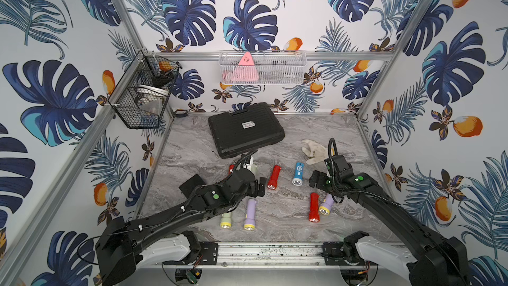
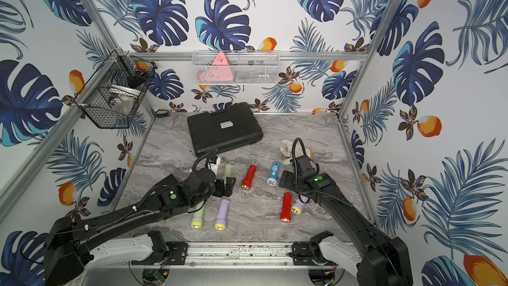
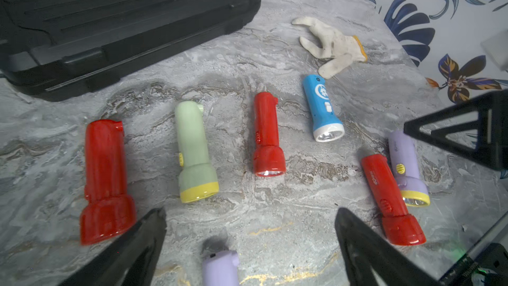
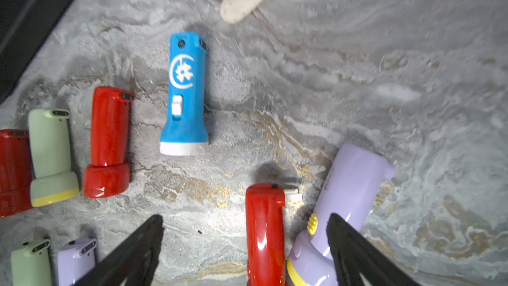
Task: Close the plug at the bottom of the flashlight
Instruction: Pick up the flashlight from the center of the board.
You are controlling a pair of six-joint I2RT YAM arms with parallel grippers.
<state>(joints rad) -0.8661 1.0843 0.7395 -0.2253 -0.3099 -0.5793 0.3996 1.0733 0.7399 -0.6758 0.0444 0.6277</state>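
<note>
Right jaws, nearest the camera, stand released and empty, hovering with a red flashlight (image 4: 265, 229) between them; it lies on the bench (image 4: 384, 92) at the right front, lens toward the near edge, just beside a lilac flashlight (image 4: 351, 188). Pale prongs (image 4: 292, 192) jut sideways from its tail toward the lilac one: apparently the plug, still unfolded. Left jaws, likewise released and empty, hover over the bench farther left. Step in hand, as judged: closing this plug. Best done by clamping the red body squarely, drawing it clear of its neighbour, then pressing the prongs flat with the left jaws' tip; a skewed grip would likely roll it.
</note>
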